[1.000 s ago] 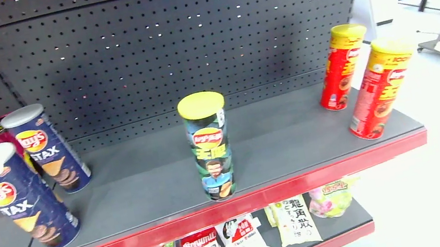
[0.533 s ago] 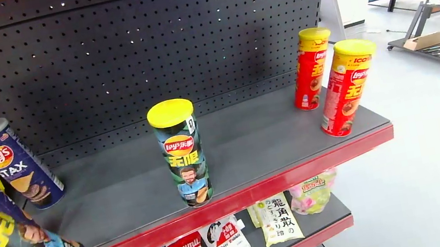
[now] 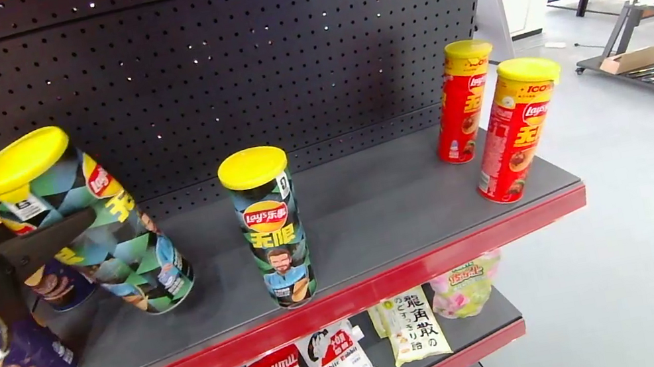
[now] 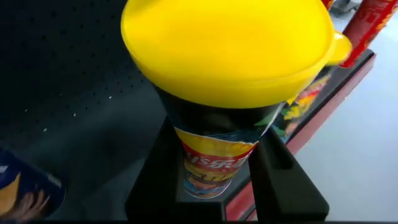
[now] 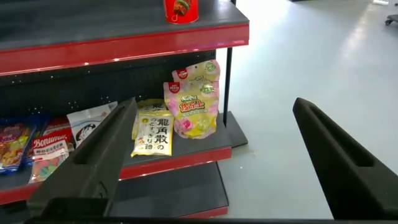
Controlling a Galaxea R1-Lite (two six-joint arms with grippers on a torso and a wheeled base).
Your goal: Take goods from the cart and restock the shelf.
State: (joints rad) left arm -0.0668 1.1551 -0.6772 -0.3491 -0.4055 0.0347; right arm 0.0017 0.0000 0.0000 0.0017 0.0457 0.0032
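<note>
The left gripper's (image 4: pixel 217 177) fingers pinch a tilted green chip can (image 3: pixel 129 245) over the shelf (image 3: pixel 373 216), left of an upright matching can (image 3: pixel 272 233). The right gripper (image 5: pixel 214 104), lower than that can, has its fingers spread wide.

"That tall green-patterned chip tube (image 3: pixel 125 259), what finish?"
"Glossy printed wrap, topped by a smooth, shiny yellow plastic lid (image 4: pixel 230 50)."
"The left hand (image 4: pixel 217 186) around it?"
"Matt black plastic."
"The grey metal shelf (image 3: pixel 384 200) beneath the tube?"
"Matt painted deck, glossy red front lip. Behind the tube, a dull, dark perforated metal back panel (image 3: pixel 211 62)."
</note>
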